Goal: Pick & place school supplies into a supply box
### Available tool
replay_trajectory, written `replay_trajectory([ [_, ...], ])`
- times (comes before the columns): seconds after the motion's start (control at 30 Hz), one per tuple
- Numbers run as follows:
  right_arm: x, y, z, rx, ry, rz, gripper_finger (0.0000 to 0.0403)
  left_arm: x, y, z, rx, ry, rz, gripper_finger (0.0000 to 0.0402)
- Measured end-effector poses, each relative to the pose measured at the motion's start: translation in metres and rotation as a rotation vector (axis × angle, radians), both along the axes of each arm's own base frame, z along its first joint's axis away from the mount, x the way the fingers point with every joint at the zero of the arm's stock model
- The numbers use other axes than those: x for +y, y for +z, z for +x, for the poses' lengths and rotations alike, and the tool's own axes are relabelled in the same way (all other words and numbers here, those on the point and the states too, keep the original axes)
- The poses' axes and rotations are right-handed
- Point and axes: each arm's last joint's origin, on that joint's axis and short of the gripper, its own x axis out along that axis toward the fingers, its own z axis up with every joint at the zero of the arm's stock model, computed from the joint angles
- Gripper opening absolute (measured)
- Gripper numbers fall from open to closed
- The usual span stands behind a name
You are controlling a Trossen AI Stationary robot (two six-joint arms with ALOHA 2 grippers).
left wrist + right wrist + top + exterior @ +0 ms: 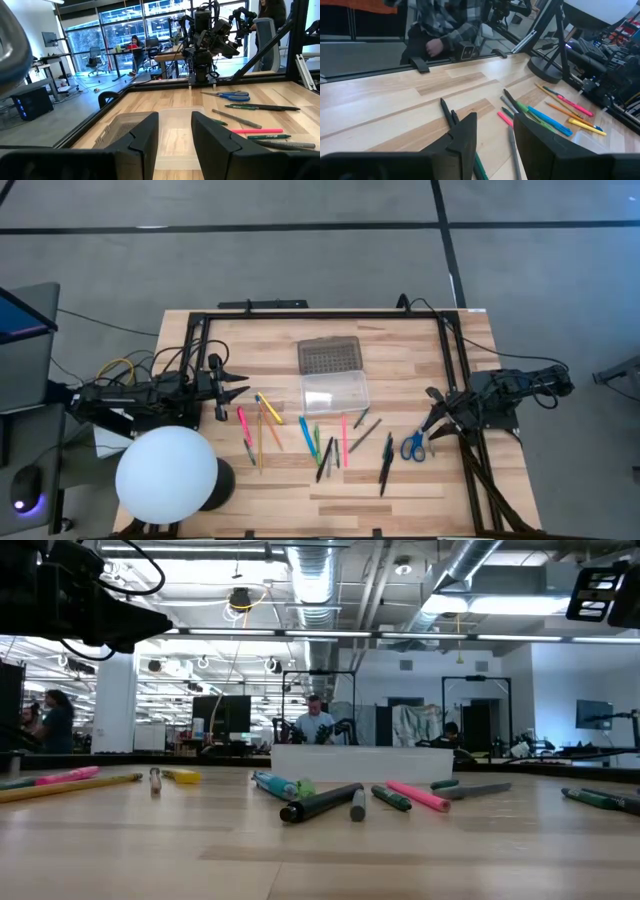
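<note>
The supply box lies open mid-table, its grey grid lid [328, 357] toward the far edge and its clear tray [335, 392] nearer. The school supplies lie loose on the wood on the near side of the tray: two pink pens [243, 425], a yellow marker [268, 408], pencils, a blue pen [307, 435], several green, black and grey pens and blue-handled scissors [413, 445]. My left gripper [240, 384] hangs open at the table's left, pointing level at the tray [175, 135]. My right gripper [430, 412] hangs open at the right, just above the scissors, tipped slightly down toward the pens [547, 120].
A large white sphere [167, 470] on a dark stand occupies the near left corner. A black frame [330, 315] runs around the table's edges. A person in a plaid shirt [440, 30] stands beyond the table edge. Bare wood lies near the front edge.
</note>
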Motion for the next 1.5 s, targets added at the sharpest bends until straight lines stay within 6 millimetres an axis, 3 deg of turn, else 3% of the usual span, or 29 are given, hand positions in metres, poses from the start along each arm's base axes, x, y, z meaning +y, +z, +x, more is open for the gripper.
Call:
replay_trajectory([
  [1.5,0.0000,0.0001,0.0000,-0.003,0.001,-0.002,0.0123,0.0000,0.0012,-0.0001,-0.009,0.002,0.021,0.0112],
])
